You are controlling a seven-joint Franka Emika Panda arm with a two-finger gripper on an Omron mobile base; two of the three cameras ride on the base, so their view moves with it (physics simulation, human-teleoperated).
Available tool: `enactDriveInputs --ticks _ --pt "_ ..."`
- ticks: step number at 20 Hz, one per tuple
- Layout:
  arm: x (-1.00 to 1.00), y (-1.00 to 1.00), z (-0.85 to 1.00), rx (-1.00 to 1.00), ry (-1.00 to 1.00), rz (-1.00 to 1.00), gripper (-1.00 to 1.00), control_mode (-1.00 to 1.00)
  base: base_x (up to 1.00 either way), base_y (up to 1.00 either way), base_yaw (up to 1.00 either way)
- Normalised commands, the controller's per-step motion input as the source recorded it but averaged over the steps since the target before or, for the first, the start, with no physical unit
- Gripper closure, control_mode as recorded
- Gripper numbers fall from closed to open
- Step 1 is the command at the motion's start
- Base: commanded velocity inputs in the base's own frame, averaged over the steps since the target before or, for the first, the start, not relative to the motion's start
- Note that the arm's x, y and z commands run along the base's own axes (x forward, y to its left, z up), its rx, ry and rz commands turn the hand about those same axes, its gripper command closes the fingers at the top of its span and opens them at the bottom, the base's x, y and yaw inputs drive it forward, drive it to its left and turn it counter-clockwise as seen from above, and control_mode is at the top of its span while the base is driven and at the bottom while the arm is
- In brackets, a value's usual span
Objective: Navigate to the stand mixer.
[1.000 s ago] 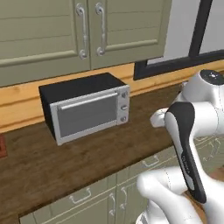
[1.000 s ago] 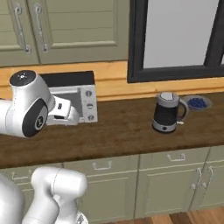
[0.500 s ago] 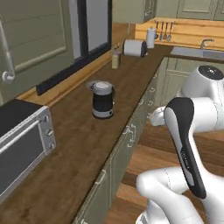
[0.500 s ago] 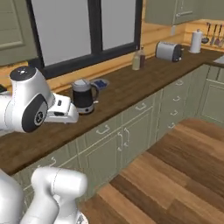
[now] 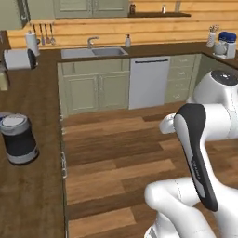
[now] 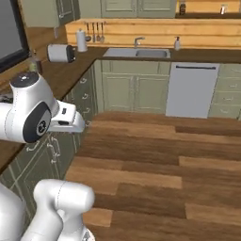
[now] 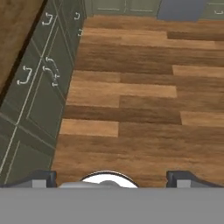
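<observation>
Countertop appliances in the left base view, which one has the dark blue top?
The stand mixer, far right on the back counter. The electric kettle at near left is black, and the toaster is silvery.

A kitchen: sink, dishwasher, green cabinets.

Hand camera looks down on wooden plank floor. Green cabinet fronts with pale handles run along left. Two dark fingers at bottom edge, set wide apart, nothing between.

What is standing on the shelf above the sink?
On the shelf above the sink stand two small bottle-like things, one dark, one pale. They are too small to identify.
</observation>
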Motion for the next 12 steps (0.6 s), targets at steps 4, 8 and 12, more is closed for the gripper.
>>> enactDriveInputs --ticks 4,8,12 --pt "0.0 0.0 0.0 0.0 0.0 0.0 -1.0 1.0 0.11 0.0 -0.76" --pt "0.0 0.0 0.0 0.0 0.0 0.0 -1.0 1.0 0.23 -0.02 -0.29" --pt "0.0 0.0 0.0 0.0 0.0 0.0 -1.0 1.0 0.41 -0.01 -0.03"
